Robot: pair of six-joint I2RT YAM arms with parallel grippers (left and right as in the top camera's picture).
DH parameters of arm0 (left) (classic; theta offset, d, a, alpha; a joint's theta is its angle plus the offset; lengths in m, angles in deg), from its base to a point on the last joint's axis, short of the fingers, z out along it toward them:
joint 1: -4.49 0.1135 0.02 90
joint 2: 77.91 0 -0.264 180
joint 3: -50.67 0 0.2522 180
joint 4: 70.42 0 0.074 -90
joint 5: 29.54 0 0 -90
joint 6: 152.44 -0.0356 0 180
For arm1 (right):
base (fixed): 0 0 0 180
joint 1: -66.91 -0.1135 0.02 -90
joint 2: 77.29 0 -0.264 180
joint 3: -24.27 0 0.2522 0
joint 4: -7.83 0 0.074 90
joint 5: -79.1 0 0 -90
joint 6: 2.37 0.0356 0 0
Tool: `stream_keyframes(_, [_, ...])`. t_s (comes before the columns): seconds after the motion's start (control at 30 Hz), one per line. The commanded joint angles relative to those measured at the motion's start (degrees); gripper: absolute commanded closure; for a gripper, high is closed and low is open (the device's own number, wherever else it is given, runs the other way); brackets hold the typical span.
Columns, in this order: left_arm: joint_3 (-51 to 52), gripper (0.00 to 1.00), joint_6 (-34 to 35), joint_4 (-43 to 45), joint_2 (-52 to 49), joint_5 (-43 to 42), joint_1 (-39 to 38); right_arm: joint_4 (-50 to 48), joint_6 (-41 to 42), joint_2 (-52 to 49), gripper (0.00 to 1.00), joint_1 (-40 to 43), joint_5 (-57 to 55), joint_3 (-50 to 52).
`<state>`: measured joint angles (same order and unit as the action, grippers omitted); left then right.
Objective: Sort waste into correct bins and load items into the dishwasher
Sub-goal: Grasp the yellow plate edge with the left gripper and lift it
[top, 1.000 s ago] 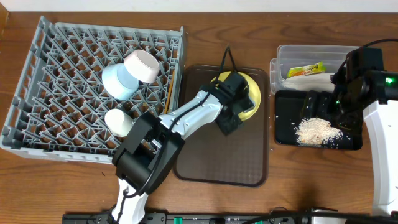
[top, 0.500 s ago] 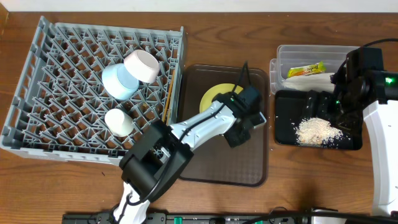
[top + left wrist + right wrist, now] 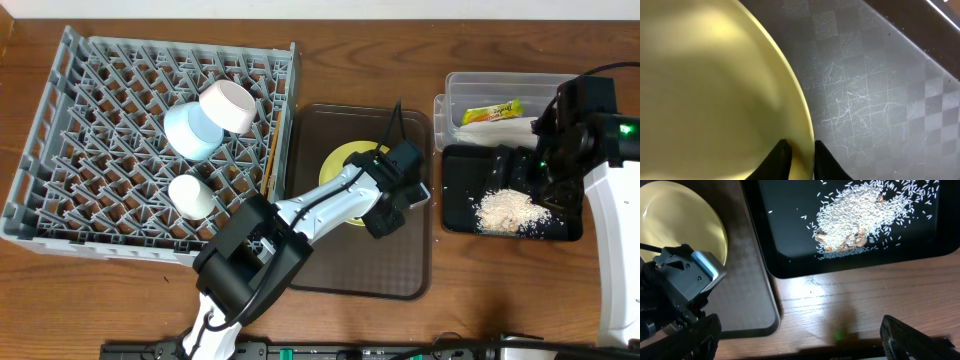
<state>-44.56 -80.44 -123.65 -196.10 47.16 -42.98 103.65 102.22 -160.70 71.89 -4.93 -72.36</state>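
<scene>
The round yellow plate [image 3: 348,165] lies on the brown serving tray [image 3: 340,265]. My left gripper [image 3: 383,208] is at the plate's right rim. In the left wrist view its two fingers [image 3: 799,152] are closed on either side of the plate's edge [image 3: 715,85]. My right gripper [image 3: 512,172] hangs open and empty over the black tray [image 3: 460,160], which holds the rice scraps [image 3: 510,210]. The clear tub [image 3: 505,85] holds the snack wrapper [image 3: 492,113] and the napkin [image 3: 500,128]. The dish rack [image 3: 90,90] holds the light blue bowl [image 3: 188,132], the white-beige bowl [image 3: 230,105], the cup [image 3: 190,197] and the chopsticks [image 3: 270,160].
The right wrist view shows the yellow plate [image 3: 685,225], my left gripper's body [image 3: 685,280], the brown tray's corner [image 3: 750,300], the black tray's rim [image 3: 760,245] with the rice [image 3: 865,215], and bare wooden table [image 3: 840,310] between my open right fingers [image 3: 805,340].
One second ago my left gripper was over the plate. It has moved right to the plate's right rim, and more of the plate shows. My right arm has not moved.
</scene>
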Motion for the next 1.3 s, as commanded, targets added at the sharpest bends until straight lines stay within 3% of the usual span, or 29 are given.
stream_keyframes(0.0, [0.61, 0.87, -0.31, -0.35, -0.55, 0.98, -0.13, 0.04, -0.5, 0.17, 0.01, 0.26, 0.28, -0.48])
stream_keyframes(0.2, [0.55, 0.92, -0.31, -0.35, 0.35, 3.54, -0.13, 0.04, -0.5, 0.17, 0.01, 0.26, 0.28, -0.48])
stream_keyframes(0.77, [-1.07, 0.92, 0.07, -0.09, 12.41, 3.54, 0.28, 0.04, -0.5, 0.17, 0.01, 0.26, 0.28, -0.48])
stream_keyframes(1.27, [-1.07, 0.92, 12.76, 5.75, 27.39, 3.45, 10.69, 0.24, -0.5, 0.17, 0.01, 0.26, 0.28, -0.48])
